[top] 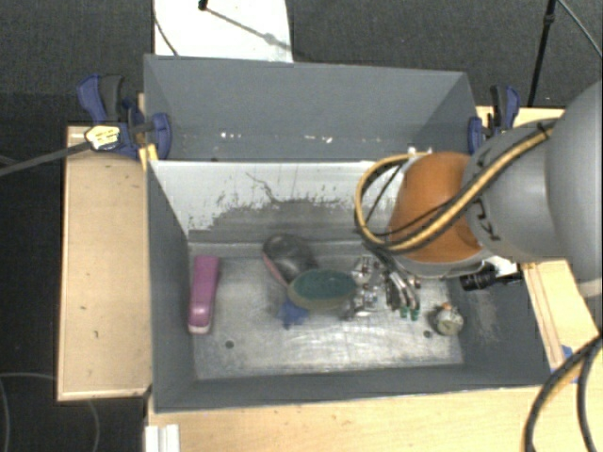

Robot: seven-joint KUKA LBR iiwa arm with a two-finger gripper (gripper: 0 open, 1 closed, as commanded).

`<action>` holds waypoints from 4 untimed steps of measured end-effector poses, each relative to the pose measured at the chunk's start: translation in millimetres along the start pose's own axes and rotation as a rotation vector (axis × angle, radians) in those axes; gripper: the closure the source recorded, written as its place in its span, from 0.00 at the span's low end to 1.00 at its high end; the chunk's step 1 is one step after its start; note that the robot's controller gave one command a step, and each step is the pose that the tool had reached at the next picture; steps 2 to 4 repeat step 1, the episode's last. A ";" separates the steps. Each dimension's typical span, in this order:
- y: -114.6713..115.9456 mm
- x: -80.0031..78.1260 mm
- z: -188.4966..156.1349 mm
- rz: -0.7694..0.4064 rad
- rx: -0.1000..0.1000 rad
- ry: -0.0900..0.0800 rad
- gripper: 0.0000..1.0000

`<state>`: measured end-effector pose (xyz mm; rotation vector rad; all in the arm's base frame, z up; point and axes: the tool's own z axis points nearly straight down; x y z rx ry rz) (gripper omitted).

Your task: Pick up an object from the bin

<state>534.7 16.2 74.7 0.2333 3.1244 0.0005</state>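
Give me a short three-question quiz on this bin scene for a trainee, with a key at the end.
1. True or false: the pink oblong block lies at the view-left side of the grey metal bin.
2. Which lies nearest the gripper? A) pink oblong block, B) dark green round disc, C) dark grey oval lump.
3. Fill in: the small silvery round piece lies to the gripper's view-____.
Key: 1 true; 2 B; 3 right.
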 end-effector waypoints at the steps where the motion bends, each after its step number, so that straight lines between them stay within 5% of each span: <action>1: -35.4 -15.5 -138.8 0.027 0.000 -0.003 1.00; 4: -35.4 -15.5 -138.8 0.027 0.000 -0.003 1.00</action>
